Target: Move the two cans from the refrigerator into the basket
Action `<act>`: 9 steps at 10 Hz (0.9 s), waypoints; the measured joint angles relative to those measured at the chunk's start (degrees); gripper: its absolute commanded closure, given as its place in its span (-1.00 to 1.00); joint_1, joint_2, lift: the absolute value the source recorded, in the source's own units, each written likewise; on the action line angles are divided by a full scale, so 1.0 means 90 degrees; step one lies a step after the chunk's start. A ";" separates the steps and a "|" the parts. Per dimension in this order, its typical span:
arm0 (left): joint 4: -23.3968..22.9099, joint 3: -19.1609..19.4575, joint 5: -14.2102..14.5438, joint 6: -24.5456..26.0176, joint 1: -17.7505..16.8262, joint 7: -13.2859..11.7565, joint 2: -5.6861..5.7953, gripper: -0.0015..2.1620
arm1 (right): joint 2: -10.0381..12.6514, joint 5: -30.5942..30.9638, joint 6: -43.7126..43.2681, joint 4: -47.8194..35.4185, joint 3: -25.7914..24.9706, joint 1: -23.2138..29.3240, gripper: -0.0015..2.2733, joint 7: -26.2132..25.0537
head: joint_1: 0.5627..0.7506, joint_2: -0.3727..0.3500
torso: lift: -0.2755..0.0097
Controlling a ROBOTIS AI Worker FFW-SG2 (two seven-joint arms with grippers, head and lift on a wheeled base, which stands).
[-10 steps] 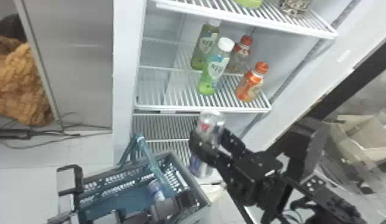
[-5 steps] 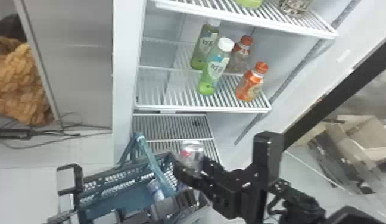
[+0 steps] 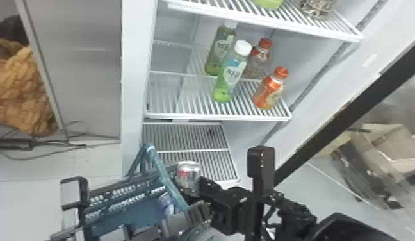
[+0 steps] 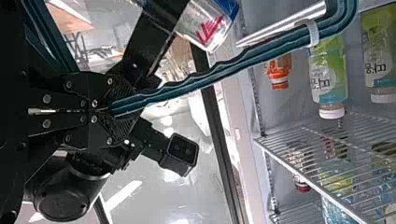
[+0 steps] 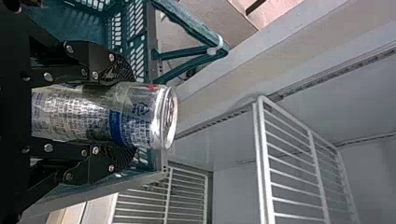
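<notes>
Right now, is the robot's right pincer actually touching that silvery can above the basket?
Touching. The right wrist view shows the right pincer with a finger against each of two opposite sides of the silvery can.

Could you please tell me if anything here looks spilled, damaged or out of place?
I see nothing spilled or damaged: the bottles stand upright, and the can in the right claw looks intact. Only the loose cables on the floor look untidy.

Clearance exists above the basket [image 3: 128,195], to the left of its raised handle [image 3: 166,179]. The handle, with the left tool [image 3: 191,210] clamped on it, obstructs leftward passage of the held can [image 3: 188,171]; the second can [image 3: 166,204] occupies room inside.
</notes>
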 measured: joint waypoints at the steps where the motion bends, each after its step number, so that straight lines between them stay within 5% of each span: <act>1: 0.0000 -0.0007 0.0001 -0.0001 -0.0007 0.0000 0.0003 0.11 | -0.0012 -0.0009 -0.0049 0.0086 0.0026 -0.0035 -0.33 0.0020 | 0.41 -0.94 | -1.00; 5: 0.0000 -0.0010 0.0014 -0.0001 -0.0014 -0.0002 0.0006 0.11 | -0.0013 -0.0017 -0.0279 0.0326 0.0035 -0.0102 -0.67 0.0187 | 0.41 -0.94 | -1.00; 9: 0.0000 -0.0006 0.0012 -0.0012 0.0002 0.0000 0.0004 0.11 | -0.0009 0.0249 -0.0721 0.0287 0.0013 -0.0075 -0.67 0.0294 | 0.41 -0.94 | -1.00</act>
